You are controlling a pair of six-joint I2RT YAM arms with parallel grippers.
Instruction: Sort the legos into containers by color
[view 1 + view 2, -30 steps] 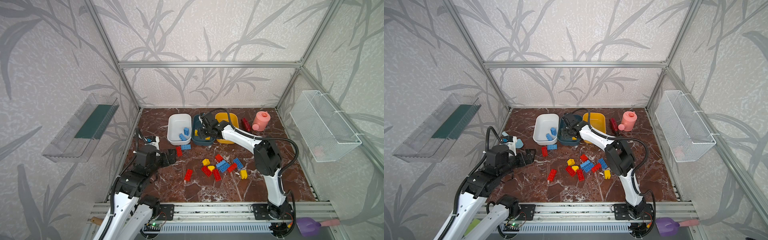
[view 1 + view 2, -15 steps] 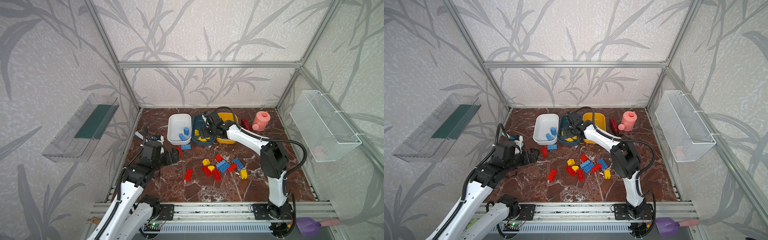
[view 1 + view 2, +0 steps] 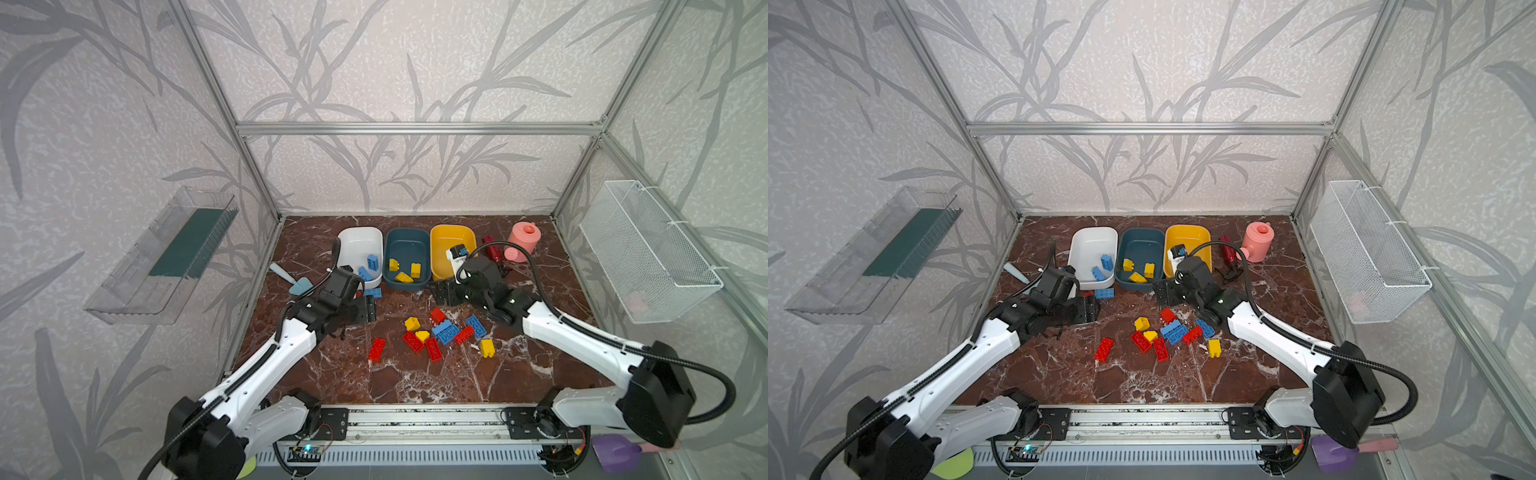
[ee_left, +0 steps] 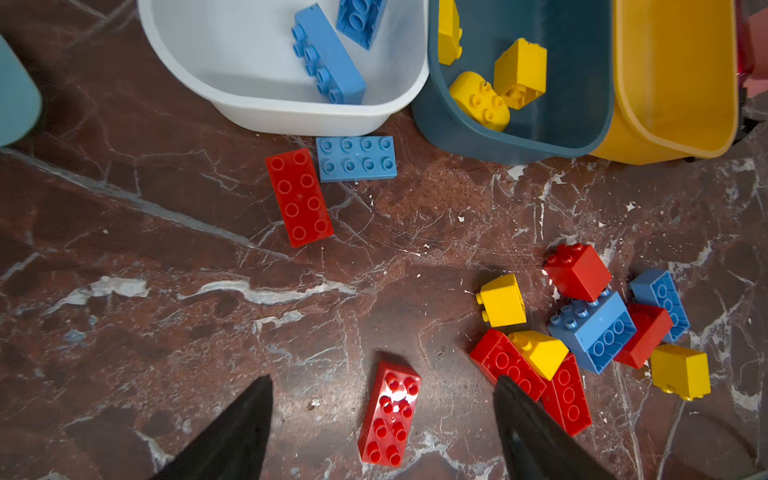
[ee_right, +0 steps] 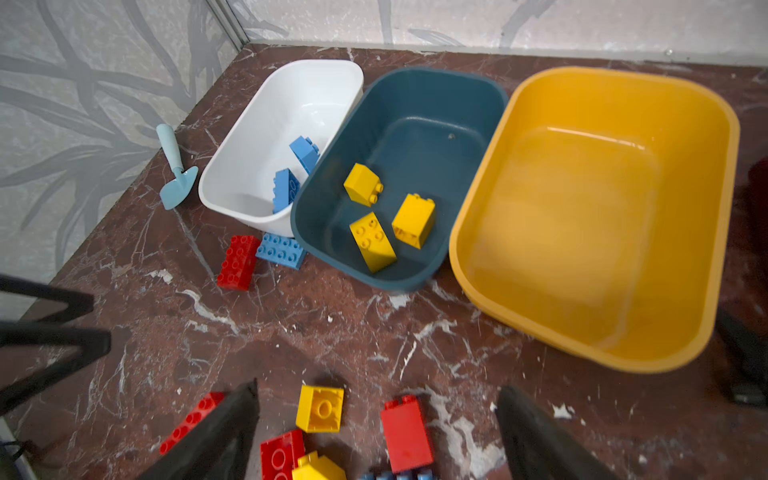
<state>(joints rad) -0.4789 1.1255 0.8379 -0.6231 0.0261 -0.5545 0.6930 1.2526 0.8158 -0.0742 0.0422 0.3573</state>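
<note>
The legos [image 4: 299, 197] were shiny, smooth plastic. The containers [image 5: 415, 137] were smooth plastic too. The surface [image 4: 166, 291] looked like shiny marble stone.

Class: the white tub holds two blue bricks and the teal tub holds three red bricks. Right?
No: the teal tub holds three yellow bricks, not red, as the right wrist view shows. The white tub does hold two blue bricks.

Pink watering can [image 3: 524, 240], blue trowel [image 3: 296, 282], mesh basket [image 3: 648, 251].
</note>
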